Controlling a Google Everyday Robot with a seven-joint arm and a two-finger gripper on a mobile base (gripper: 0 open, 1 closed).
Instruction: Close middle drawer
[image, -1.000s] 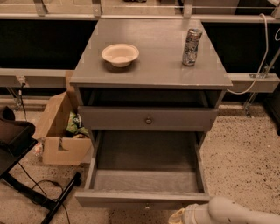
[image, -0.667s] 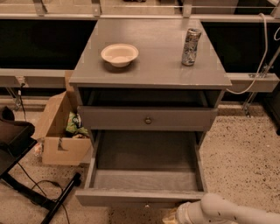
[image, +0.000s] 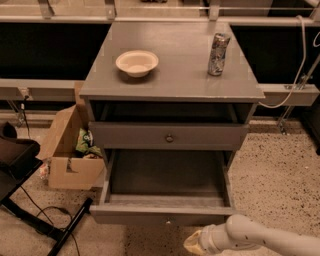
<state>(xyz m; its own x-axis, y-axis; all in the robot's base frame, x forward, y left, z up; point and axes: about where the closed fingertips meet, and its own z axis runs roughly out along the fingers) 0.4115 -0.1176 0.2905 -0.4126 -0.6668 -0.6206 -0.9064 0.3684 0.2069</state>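
The grey cabinet (image: 172, 82) has its middle drawer (image: 160, 212) pulled far out towards me. The drawer's inside looks empty and its small round knob (image: 168, 220) shows at the centre of the front. My gripper (image: 193, 243) is at the bottom edge of the view, on the end of the white arm (image: 260, 240) that comes in from the right. It is just below and to the right of the drawer's knob, close to the front. I cannot tell whether it touches the front.
The drawer above (image: 169, 136) is shut. A cream bowl (image: 137, 62) and a can (image: 218, 47) sit on the cabinet top. An open cardboard box (image: 70, 150) stands on the floor at the left, beside a black stand with cables (image: 30, 200).
My gripper and arm have moved a little to the left, nearer the point under the drawer's knob. The drawer has moved in a little.
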